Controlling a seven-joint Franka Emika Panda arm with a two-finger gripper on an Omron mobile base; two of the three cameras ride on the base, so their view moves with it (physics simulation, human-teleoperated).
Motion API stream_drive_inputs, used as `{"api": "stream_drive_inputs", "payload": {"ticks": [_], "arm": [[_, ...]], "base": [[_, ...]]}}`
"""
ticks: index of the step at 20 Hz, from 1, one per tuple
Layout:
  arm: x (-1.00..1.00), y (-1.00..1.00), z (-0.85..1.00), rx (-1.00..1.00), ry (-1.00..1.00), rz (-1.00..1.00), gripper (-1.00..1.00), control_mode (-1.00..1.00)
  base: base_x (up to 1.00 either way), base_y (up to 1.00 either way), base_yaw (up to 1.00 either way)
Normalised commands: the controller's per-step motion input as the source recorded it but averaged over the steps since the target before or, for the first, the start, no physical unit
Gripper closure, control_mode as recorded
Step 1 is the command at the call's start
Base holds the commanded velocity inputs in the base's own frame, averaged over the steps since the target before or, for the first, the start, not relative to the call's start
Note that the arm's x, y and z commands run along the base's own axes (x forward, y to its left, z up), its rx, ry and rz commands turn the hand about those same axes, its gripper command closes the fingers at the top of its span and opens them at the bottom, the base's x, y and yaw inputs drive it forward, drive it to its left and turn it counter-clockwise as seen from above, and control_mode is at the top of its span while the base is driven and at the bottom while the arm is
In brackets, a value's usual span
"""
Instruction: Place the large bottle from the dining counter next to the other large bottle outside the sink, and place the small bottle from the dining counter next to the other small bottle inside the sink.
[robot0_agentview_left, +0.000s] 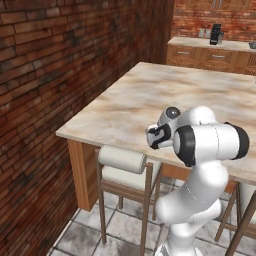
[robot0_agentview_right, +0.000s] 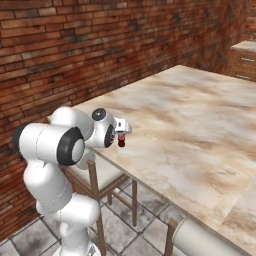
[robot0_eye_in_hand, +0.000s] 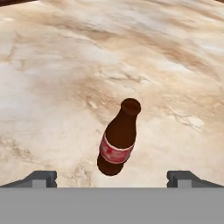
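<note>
Item: brown bottle (robot0_eye_in_hand: 119, 139), red label, upright on dining counter (robot0_eye_in_hand: 52, 78) near its edge. Gripper (robot0_eye_in_hand: 112, 178) above it, jaws wide, empty. Advice: descend centred, straddle the body below the neck, then close

- We see a home kitchen with brick walls (robot0_agentview_left: 60, 60) and a grey tiled floor (robot0_agentview_left: 85, 235).
- We note a marble-patterned dining counter (robot0_agentview_left: 165, 95) with cushioned stools (robot0_agentview_left: 125, 167) (wooden frames).
- We spot wooden drawer cabinets (robot0_agentview_left: 210, 57) behind.
</note>
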Motion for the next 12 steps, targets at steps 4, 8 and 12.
{"api": "stream_drive_inputs", "payload": {"ticks": [4,8,12], "arm": [[0.16,-0.03,-0.05,0.00,0.00,0.00,-1.00,-1.00],[0.17,-0.02,-0.08,0.00,0.00,0.00,-1.00,-1.00],[0.18,-0.02,-0.08,0.00,0.00,0.00,-1.00,-1.00]], "base": [[0.00,0.00,0.00],[0.00,0.00,0.00],[0.00,0.00,0.00]]}}
